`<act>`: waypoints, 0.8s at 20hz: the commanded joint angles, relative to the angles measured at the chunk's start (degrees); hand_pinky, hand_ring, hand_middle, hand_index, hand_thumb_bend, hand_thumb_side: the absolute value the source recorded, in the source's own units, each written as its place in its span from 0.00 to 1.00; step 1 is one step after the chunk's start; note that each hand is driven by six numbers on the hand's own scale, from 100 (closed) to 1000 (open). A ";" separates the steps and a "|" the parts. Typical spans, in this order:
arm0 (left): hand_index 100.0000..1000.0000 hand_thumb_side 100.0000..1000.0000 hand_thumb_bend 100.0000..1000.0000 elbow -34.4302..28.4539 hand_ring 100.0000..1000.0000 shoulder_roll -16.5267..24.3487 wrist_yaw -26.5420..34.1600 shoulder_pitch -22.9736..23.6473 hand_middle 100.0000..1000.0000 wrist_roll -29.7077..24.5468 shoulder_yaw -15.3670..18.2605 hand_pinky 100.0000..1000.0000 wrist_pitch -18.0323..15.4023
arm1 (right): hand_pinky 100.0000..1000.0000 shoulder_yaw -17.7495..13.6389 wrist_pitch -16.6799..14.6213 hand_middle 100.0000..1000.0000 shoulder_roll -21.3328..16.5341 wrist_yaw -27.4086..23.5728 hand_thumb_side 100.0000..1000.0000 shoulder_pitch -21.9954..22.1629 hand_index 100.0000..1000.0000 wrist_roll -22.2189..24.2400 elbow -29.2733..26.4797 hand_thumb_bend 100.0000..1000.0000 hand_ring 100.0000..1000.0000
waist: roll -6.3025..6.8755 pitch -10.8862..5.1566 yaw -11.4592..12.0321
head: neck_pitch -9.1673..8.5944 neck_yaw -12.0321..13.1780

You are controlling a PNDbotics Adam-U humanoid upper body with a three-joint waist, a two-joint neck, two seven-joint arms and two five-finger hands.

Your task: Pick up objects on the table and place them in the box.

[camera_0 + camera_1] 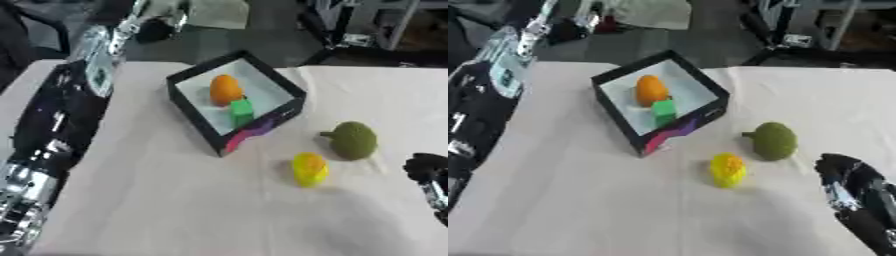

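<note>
The box (234, 102) is sitting askew near the middle of the table (175, 200), one corner turned toward the robot, black outside with a pale floor and a splash of purple and pink along its near wall. Two things are already lying inside: an orange fruit (226, 89) toward the back and a green block (241, 111) just in front of it, touching or nearly so, which suggests the job is about half done. Two more are waiting on the cloth to the right of the box: a yellow toy (728, 170) standing nearer the robot, and a dark green, bumpy piece with a short stem (773, 141) just beyond it and a little further right, the two near each other but apart. The right hand (843, 174) is coming in low from the right edge, close to the green piece and not touching anything; it is showing only as a dark lump, so I cannot tell whether its fingers are spread or curled. My guess is that it is lining up for one of those two loose items, the green one being nearest. The left arm (66, 115) is stretching along the left side of the table toward the far edge, and its hand is at the top left, beyond the box, so it seems to be keeping out of the way.
</note>
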 commanded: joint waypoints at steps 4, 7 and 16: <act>0.82 0.79 0.07 -16.87 0.55 -0.85 17.28 12.20 0.58 -2.01 4.27 0.61 2.29 | 0.75 0.88 -4.12 0.65 -15.56 -0.55 0.35 -2.20 0.76 -3.25 -0.54 0.00 0.72 | -1.30 -0.72 1.46 | -0.11 -0.74; 0.81 0.83 0.06 -20.78 0.53 -5.94 20.20 18.41 0.57 -1.52 6.11 0.59 3.85 | 0.75 2.89 -5.85 0.68 -21.09 0.45 0.25 -4.83 0.77 -4.66 3.72 0.00 0.74 | -1.62 -0.52 2.42 | -0.11 -0.77; 0.80 0.90 0.02 -25.09 0.52 -11.79 22.04 27.23 0.55 -3.86 5.88 0.58 6.02 | 0.77 8.79 -7.79 0.80 -26.91 4.62 0.11 -15.93 0.82 -2.59 20.40 0.00 0.83 | -1.57 0.71 3.90 | -0.11 -1.82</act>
